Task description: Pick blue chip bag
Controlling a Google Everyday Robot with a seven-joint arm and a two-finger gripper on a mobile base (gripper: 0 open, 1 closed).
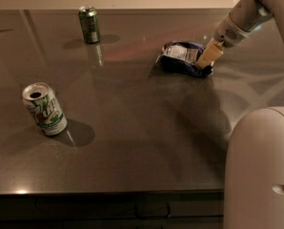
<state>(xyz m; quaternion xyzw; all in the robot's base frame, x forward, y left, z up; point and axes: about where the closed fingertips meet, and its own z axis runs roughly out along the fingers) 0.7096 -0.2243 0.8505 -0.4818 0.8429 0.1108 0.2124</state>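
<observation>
The blue chip bag lies crumpled on the dark table, right of centre toward the back. It is dark navy with a whitish printed panel facing up. My gripper comes down from the upper right on a pale arm, and its cream tip rests at the bag's right end, touching or overlapping it. The bag is still lying on the table.
A green-and-white soda can stands at the front left. A second green can stands at the back left. My robot's rounded white body fills the lower right corner. The table's front edge runs along the bottom.
</observation>
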